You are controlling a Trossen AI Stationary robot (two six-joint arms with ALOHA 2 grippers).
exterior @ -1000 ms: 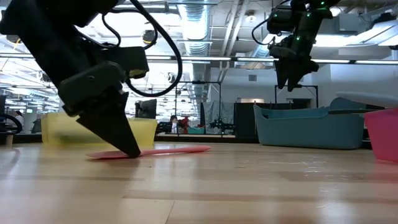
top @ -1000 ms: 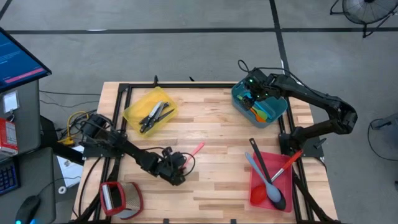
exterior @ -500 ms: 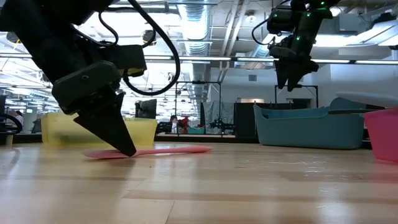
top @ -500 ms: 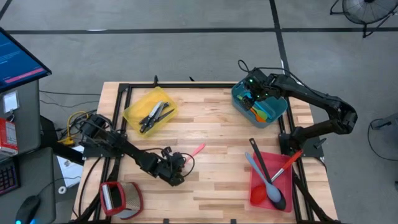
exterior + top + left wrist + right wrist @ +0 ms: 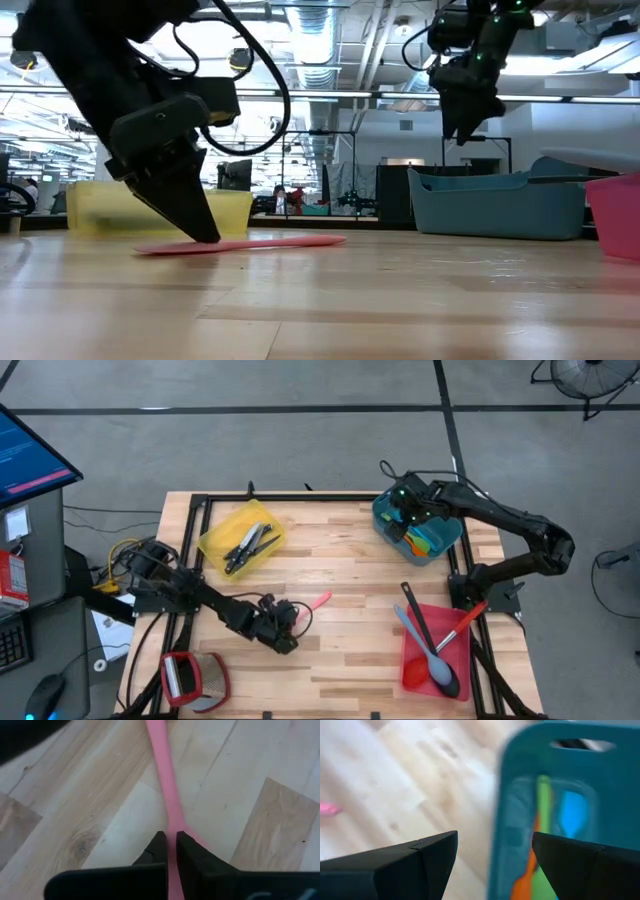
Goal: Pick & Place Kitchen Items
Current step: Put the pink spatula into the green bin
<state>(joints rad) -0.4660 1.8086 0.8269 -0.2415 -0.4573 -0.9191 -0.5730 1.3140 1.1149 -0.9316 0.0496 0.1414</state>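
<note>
A pink spatula [image 5: 316, 602] lies flat on the wooden table [image 5: 350, 575] near its middle; it shows as a thin pink strip [image 5: 270, 242] in the low view. My left gripper [image 5: 286, 628] stands at the spatula's near-left end with its fingertips down at the table, shut on it. My right gripper [image 5: 408, 512] hangs open above the teal bin [image 5: 449, 546] at the far right and touches nothing. In that bin lie blue, green and orange spatulas [image 5: 540, 845]. My left gripper pinches the pink spatula between its two fingertips [image 5: 159, 847] at the narrow neck [image 5: 171, 822], just where the strip begins to widen. The fingers slant down from the table's near-left side and straddle the strip. The spatula lies on the table.
A yellow bin [image 5: 214, 541] with black-handled knives stands at the far left. A red bin [image 5: 414, 659] at the near right holds a black ladle, a grey-blue spoon and a red-handled tool. A red-framed grey object [image 5: 186, 678] sits at the near-left corner.
My left gripper has shut on the pink spatula while staying low at the table; the spatula still lies flat in about the same place.
</note>
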